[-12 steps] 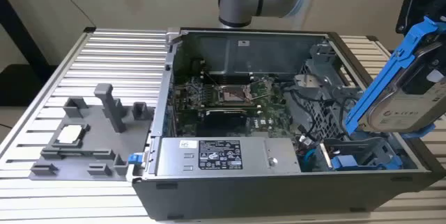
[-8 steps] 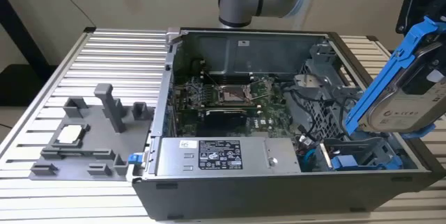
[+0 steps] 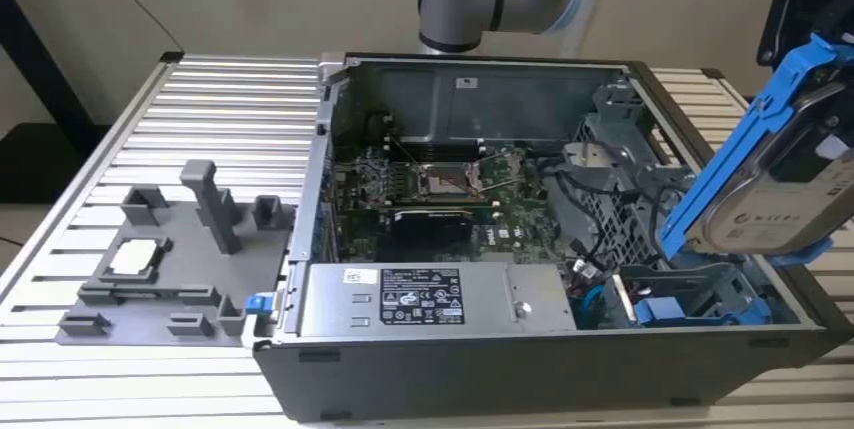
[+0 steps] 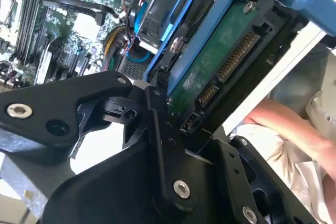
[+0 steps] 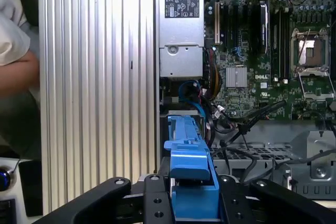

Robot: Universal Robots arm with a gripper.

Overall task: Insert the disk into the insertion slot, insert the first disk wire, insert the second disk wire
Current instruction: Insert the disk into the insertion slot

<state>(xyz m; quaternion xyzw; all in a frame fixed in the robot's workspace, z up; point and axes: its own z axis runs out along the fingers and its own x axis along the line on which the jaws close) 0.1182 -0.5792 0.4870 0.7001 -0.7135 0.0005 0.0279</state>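
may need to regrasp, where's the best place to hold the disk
Grip the disk by the upper end of its blue carrier, coming from above, as the gripper does now: the tilted drive's lower end then hangs free over the open computer case.

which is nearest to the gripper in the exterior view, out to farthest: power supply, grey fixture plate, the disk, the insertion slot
1. the disk, held in the gripper, exterior view's right.
2. the insertion slot, just below the disk.
3. the power supply, at the case near wall.
4. the grey fixture plate, on the table at the exterior view's left.
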